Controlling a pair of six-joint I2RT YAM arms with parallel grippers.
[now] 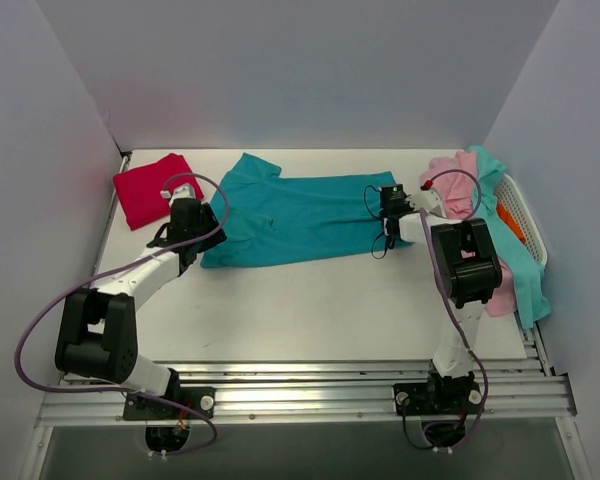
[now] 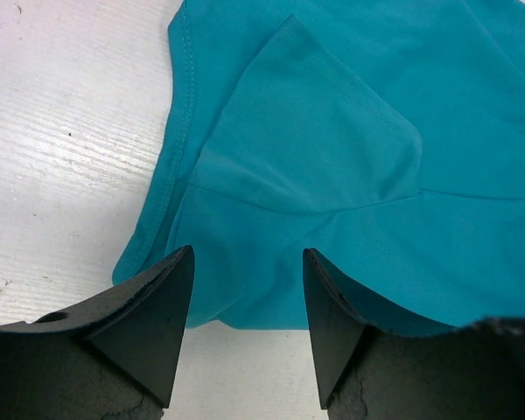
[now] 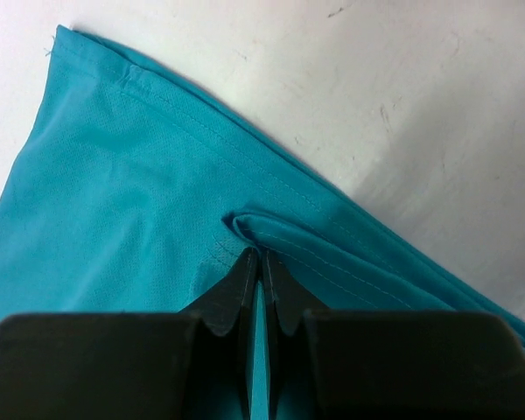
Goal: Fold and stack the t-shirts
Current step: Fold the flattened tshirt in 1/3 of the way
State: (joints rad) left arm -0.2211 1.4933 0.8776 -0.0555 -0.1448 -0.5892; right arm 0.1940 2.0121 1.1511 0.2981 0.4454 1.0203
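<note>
Both stretched forward, left pincer (image 2: 248, 254) hangs apart over teal t-shirt (image 1: 300, 215), right pincer (image 3: 261, 258) clamped on its hem.

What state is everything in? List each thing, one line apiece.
teal t-shirt: partly folded, its near side turned in.
red t-shirt: folded, at the far left corner.
pink t-shirt: crumpled in a heap, unfolded.
light aqua t-shirt: draped over the basket, unfolded.
left claw: open, at the teal t-shirt's edge, gripping nothing.
right claw: shut on a pinch of the teal t-shirt's hem.
</note>
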